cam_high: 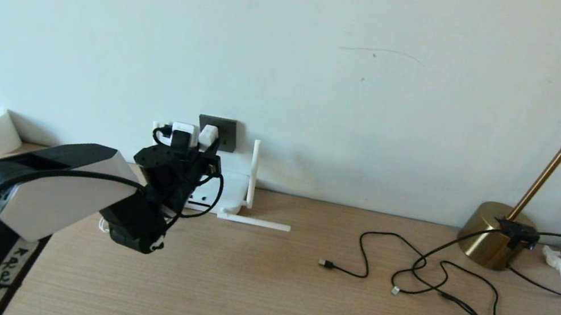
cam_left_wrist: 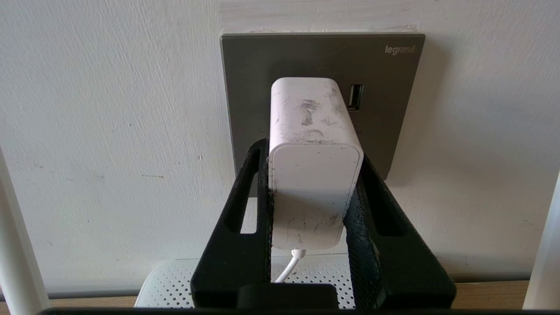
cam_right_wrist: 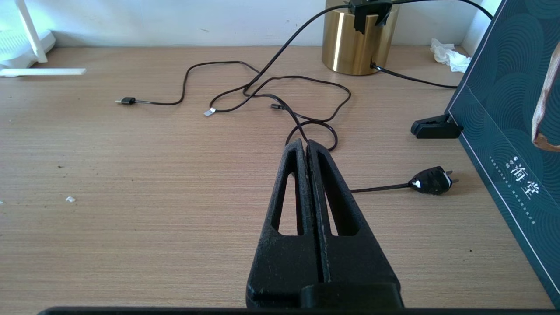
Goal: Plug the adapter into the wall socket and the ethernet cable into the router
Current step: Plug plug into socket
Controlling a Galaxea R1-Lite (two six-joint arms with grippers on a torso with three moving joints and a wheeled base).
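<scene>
The wooden table (cam_high: 257, 292) runs along the wall. At its rear left lies the router (cam_high: 234, 187), with one antenna upright and one lying flat on the table. Directly above it, on the wall, is the wall socket (cam_left_wrist: 319, 57) (dark grey faceplate). The left gripper (cam_left_wrist: 313, 153) is clamped on the adapter (cam_left_wrist: 313, 131), whose front end sits against the faceplate. The right gripper (cam_right_wrist: 306, 144) hovers over the table with its fingers pressed together, holding nothing. The ethernet cable (cam_high: 411, 284) lies loose at centre right, its clear connector resting on the table.
</scene>
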